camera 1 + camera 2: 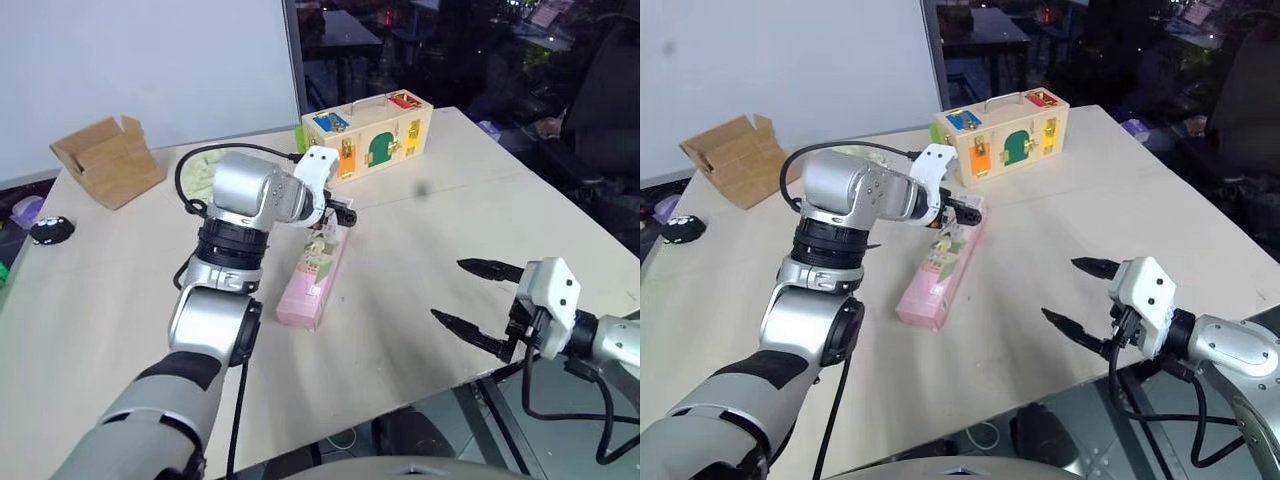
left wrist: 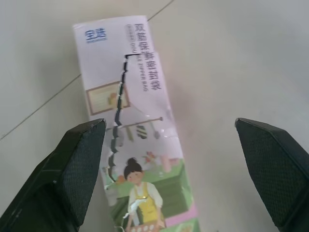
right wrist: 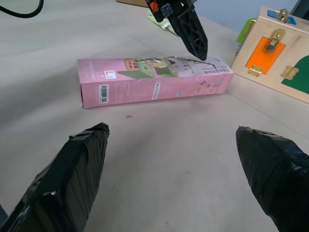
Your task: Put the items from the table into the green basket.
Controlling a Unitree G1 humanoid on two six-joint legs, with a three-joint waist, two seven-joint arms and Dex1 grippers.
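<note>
The left gripper [image 2: 169,169] had its two black textured fingers [image 2: 79,169] spread wide, with nothing clamped between them. Below lay a long slim pink cardboard carton [image 2: 130,130], flat on the pale beige table top [image 2: 231,63], nearer one finger than the other. Its printed face showed blue lettering, hanging utensils and a figure in a yellow apron.

A wooden box [image 1: 368,134] with bright latches and a handle on top stands at the far side of the bench. An open brown cardboard box [image 1: 108,160] sits at the far left corner. Near the left edge lies a small black thing [image 1: 50,230].
</note>
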